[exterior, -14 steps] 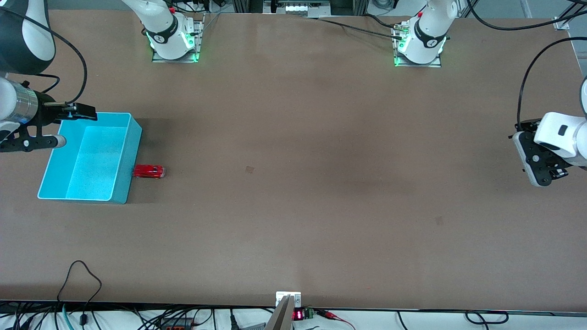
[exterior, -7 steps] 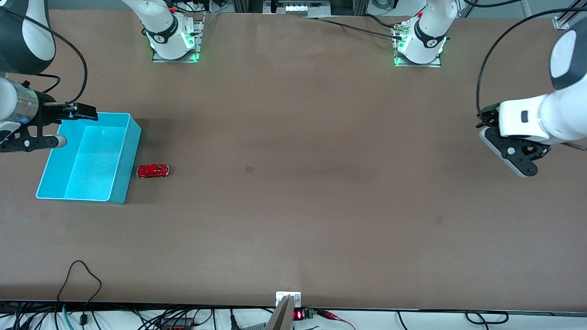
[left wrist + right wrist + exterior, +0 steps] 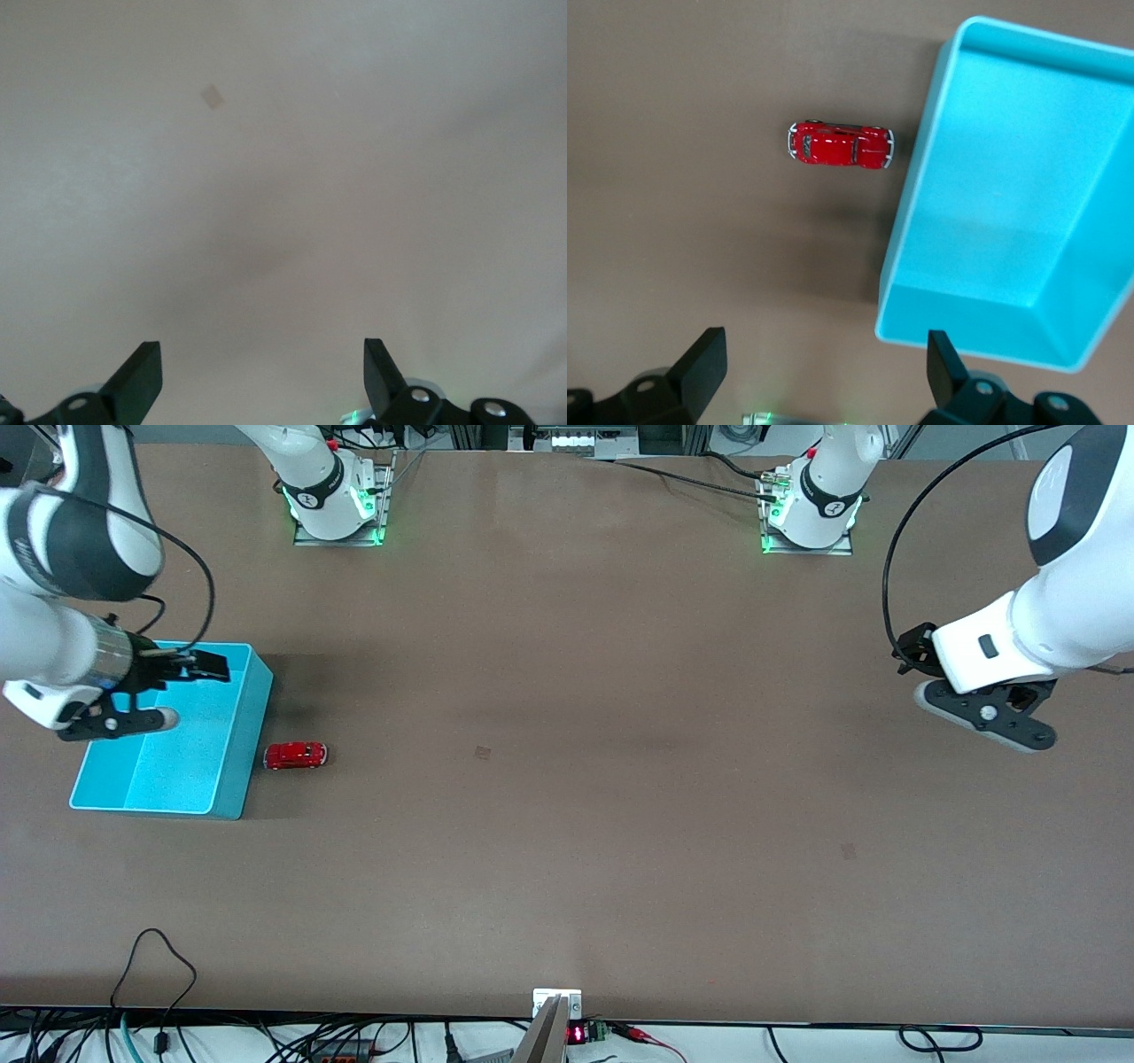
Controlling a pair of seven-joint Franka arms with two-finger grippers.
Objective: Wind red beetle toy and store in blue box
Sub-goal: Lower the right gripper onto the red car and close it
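Brown table (image 3: 567, 779) carries glossy red beetle toy (image 3: 295, 755) just beside blue box (image 3: 239, 779); right gripper (image 3: 164, 691) over box and left gripper (image 3: 983, 713) over bare table both gape, empty.

Only the blue box (image 3: 239, 744) crowds the red beetle toy (image 3: 295, 755); its remaining sides lie open.

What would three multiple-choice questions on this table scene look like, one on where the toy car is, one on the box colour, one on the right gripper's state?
1. Where is the red beetle toy?
A. On the table beside the blue box
B. In the box
C. In a gripper

2. What colour is the box?
A. Green
B. Light blue
C. Yellow

3. How is the right gripper?
A. Shut on the toy
B. Shut, empty
C. Open, empty

Key: 1 A, it sits on the tabletop just outside the box wall; 2 B, its walls are cyan; 3 C, its fingers stand apart over the box.
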